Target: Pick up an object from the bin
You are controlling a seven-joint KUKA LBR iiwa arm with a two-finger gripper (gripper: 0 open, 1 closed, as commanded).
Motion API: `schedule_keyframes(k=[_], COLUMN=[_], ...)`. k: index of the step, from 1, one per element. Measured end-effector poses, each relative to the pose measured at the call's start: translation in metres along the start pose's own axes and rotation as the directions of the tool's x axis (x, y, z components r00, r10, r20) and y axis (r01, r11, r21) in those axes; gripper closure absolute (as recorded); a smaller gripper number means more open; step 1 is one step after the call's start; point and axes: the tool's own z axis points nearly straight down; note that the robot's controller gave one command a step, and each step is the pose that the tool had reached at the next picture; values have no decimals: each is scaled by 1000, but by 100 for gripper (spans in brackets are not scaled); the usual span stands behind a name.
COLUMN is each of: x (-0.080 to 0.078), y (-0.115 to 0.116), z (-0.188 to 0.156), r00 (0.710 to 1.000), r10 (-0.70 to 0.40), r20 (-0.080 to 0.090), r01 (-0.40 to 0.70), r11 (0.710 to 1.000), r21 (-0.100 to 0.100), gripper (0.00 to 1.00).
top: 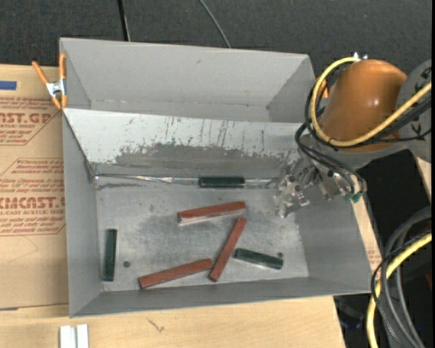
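The arm reaches in from the right, its claw low by the bin's right wall, openness impossible to tell, near the right ends of a red bar and a green bar, both lying roughly left-to-right.

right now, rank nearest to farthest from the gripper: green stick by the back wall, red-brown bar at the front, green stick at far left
From the gripper, at right:
1. Green stick by the back wall, just to its left.
2. Red-brown bar at the front, lower middle.
3. Green stick at far left, opposite side.
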Motion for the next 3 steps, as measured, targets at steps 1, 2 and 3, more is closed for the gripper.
schedule_keyframes(k=[1, 2, 3], x=[-17, -20, -53], y=[20, 26, 35], z=[23, 35, 105], r00=[988, 984, 991], r10=[157, 177, -130], r20=[4, 1, 11], r01=[-157, -177, 130], r11=[988, 984, 992], r21=[0, -1, 5], gripper=[0, 0, 100])
